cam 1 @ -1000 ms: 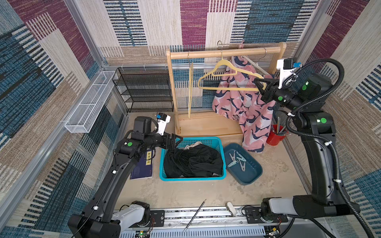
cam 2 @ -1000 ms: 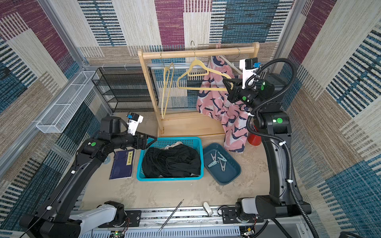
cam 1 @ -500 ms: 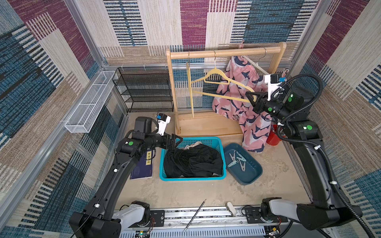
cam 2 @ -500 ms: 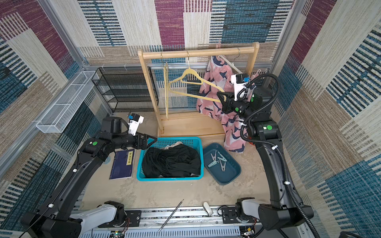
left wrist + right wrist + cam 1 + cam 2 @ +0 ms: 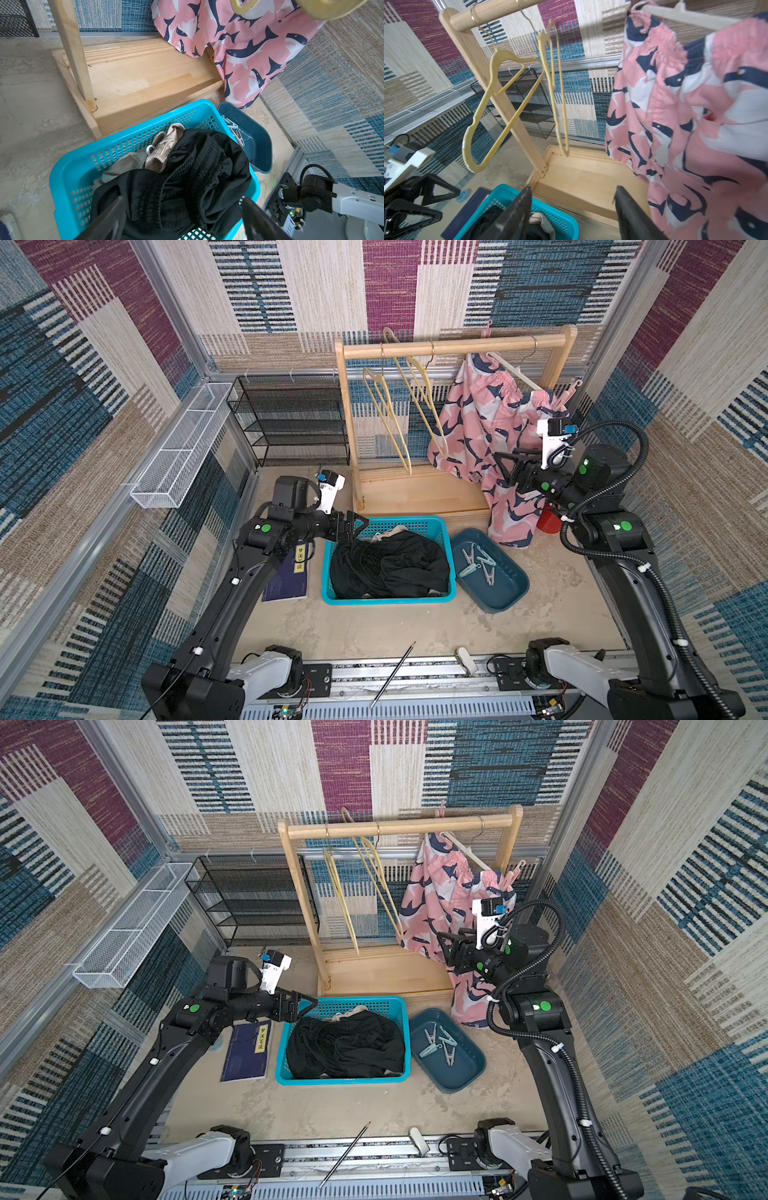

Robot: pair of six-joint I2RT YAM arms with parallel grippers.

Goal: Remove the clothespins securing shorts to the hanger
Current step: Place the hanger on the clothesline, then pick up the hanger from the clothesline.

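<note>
patterned woven panels wall in a sandy counter (image 5: pixel 374 635), and a wooden rack (image 5: pixel 453 347) stands at its back. you have the pink shark-print shorts (image 5: pixel 478 427) hanging askew from a tilted white hanger (image 5: pixel 513 370) at the rack's right end, with a pink clothespin (image 5: pixel 571 390) at the hanger's lower tip beside the waistband. two yellow hangers (image 5: pixel 492 68) hang bare further left on the rail. your right gripper (image 5: pixel 503 469) is up in front of the shorts, close to the fabric. in the right wrist view its jaws stand well apart with nothing held between them. your left gripper (image 5: pixel 360 527) hovers at the back left corner of the teal basket (image 5: pixel 386 600), jaws spread wide and empty. inside the basket the black shorts (image 5: pixel 390 564) lie on top of the beige shorts (image 5: pixel 164 145), of which only a bit shows. just right of the basket, the dark blue tray (image 5: pixel 505 591) holds the loose clothespins (image 5: pixel 478 563), in mint, white and pink.
</note>
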